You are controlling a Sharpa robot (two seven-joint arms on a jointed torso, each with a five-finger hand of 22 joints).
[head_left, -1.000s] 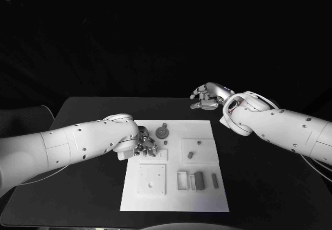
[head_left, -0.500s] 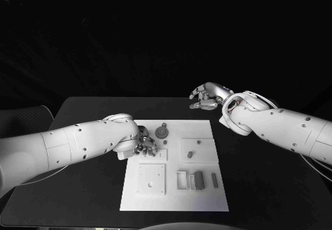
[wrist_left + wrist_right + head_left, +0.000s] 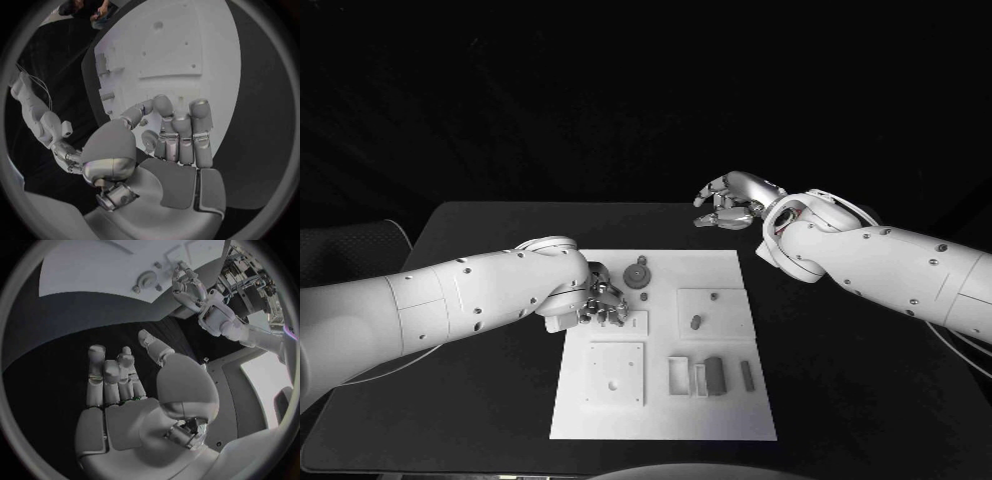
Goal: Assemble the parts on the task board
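Note:
The white task board (image 3: 733, 415) lies in the middle of the black table. Grey parts sit on it: a round toothed piece (image 3: 638, 275) near the far edge, an oblong piece (image 3: 697, 323) on a raised square, and dark blocks (image 3: 715, 375) with a slim bar (image 3: 747, 375) nearer me. My left hand (image 3: 600, 302) hovers fingers-down at the board's left edge, beside the round piece. In the left wrist view its fingers (image 3: 181, 132) are curled, with a small round grey shape (image 3: 150, 140) by the thumb; I cannot tell if it is a part. My right hand (image 3: 730, 203) hovers empty beyond the board's far right corner.
A raised square plate (image 3: 616, 373) with a hole sits on the board's near left. The black table (image 3: 848, 400) has bare room on both sides of the board. My right forearm (image 3: 877, 260) crosses above the table's right side.

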